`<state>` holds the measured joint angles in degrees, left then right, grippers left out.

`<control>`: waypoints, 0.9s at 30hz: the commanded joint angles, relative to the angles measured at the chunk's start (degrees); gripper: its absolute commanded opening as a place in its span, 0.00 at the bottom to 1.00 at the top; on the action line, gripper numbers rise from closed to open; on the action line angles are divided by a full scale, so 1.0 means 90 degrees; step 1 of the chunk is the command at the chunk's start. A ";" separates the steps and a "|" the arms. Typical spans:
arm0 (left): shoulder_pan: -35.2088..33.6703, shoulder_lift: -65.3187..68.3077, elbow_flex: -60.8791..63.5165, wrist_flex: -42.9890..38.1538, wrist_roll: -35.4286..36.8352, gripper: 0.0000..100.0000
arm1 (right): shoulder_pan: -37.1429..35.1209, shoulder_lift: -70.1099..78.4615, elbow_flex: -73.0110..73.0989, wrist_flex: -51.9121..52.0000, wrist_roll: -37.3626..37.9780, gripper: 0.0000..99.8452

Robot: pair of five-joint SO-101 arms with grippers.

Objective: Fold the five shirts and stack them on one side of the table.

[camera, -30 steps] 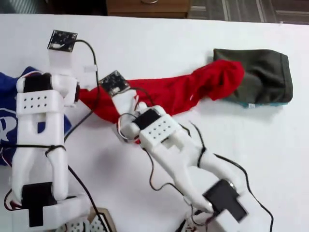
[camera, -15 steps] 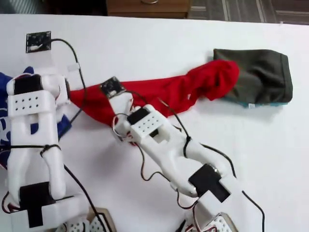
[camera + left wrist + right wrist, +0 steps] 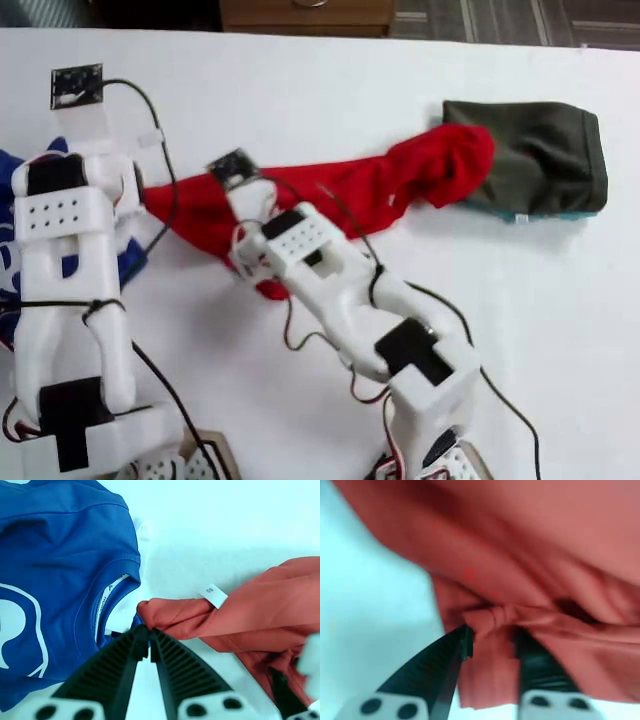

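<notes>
Evidently the step in hand is drawing the crumpled red cotton shirt out so it can be spread for folding. In the high view it lies as a long rumpled band on the white worktop. Its long axis runs across the table from beside the left arm to the folded dark olive-green shirt, on which its far end rests. The right arm sits over its near edge, and a blue printed shirt lies beneath the left arm. In the left wrist view the left jaws are pinched tight on a corner of the red shirt, just beside the blue shirt's collar, and a small white label shows on the red cloth. In the right wrist view the right jaws clamp a bunched fold of red fabric. Next, I judge, both arms must pull the cloth clear of the olive shirt and draw their held points apart so it lies flat.
</notes>
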<state>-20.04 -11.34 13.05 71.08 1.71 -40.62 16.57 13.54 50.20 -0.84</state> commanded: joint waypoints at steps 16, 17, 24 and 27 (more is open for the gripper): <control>-0.0059 -0.0039 0.0034 0.0117 0.0029 0.03 | 0.2545 -0.2711 -0.0606 0.2496 0.0674 0.02; -0.0059 -0.0039 0.0034 0.0195 0.0029 0.03 | 0.2662 -0.2828 -0.0547 0.2701 0.0791 0.02; -0.0059 -0.0039 0.0034 0.0479 0.0029 0.03 | 0.2857 -0.3502 0.1172 0.3092 0.2706 0.02; -0.0059 -0.0039 0.0044 0.0498 0.0029 0.03 | 0.2916 -0.3805 0.1895 0.3072 0.3409 0.02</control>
<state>-20.04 -11.34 13.76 75.12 1.71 -15.30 -13.14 26.55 77.36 24.22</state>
